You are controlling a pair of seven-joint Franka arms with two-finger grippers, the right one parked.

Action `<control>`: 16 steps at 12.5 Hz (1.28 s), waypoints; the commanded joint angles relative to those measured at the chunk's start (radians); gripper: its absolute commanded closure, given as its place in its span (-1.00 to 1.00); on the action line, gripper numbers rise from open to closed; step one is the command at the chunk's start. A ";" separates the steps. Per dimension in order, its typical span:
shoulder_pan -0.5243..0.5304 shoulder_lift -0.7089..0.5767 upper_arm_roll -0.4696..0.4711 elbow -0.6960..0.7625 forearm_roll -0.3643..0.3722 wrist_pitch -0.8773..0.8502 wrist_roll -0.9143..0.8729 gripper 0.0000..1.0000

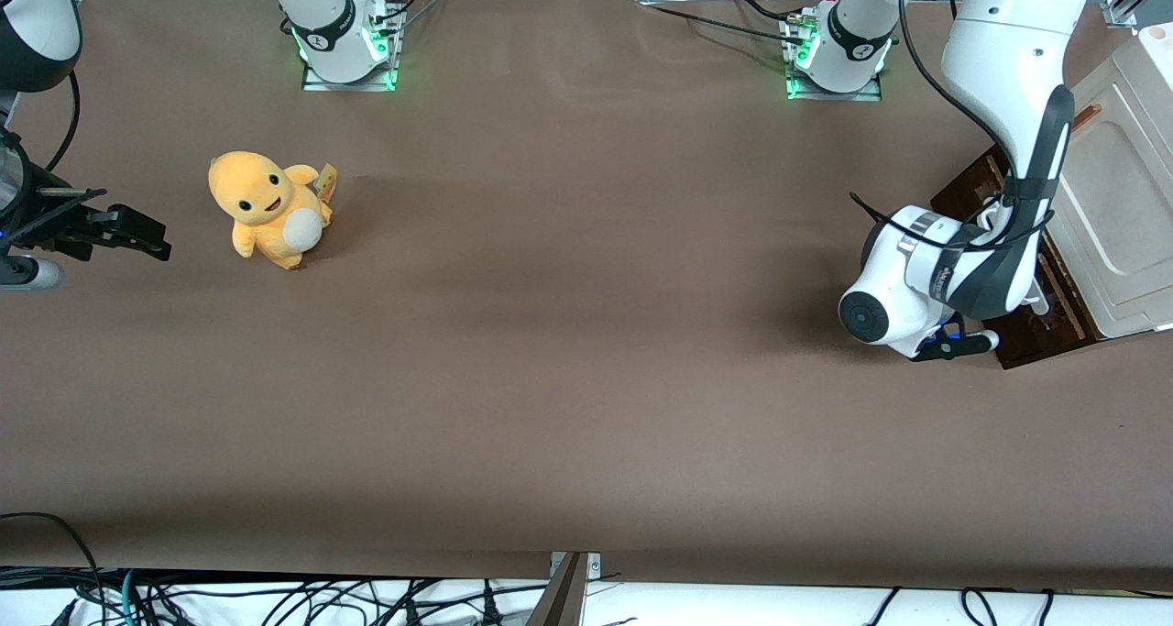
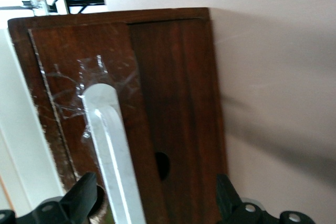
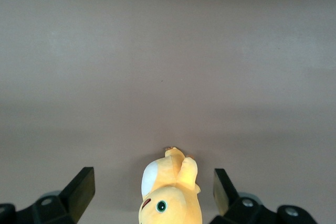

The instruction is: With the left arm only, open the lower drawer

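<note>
The lower drawer shows its dark brown wooden front at the working arm's end of the table, under the cream cabinet. None of its inside shows. The left arm reaches down in front of it, and its wrist covers most of the gripper in the front view. In the left wrist view my gripper is open, close to the drawer front. The white bar handle runs between the two black fingertips, much nearer to one of them and touching neither. A dark hole in the wood lies between the fingers too.
The cream cabinet with a recessed panel stands at the table's edge above the drawer. A yellow plush toy sits toward the parked arm's end of the brown table. Two arm bases stand along the edge farthest from the front camera.
</note>
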 commanded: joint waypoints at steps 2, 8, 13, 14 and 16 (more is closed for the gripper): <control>0.027 0.030 -0.006 -0.002 0.108 -0.036 -0.039 -0.96; 0.029 0.046 -0.001 0.007 0.126 -0.066 0.027 0.44; 0.017 0.041 -0.008 0.016 0.126 -0.103 0.053 0.73; 0.010 0.041 -0.009 0.042 0.108 -0.105 0.059 0.74; -0.005 0.038 -0.011 0.053 0.080 -0.106 0.065 0.73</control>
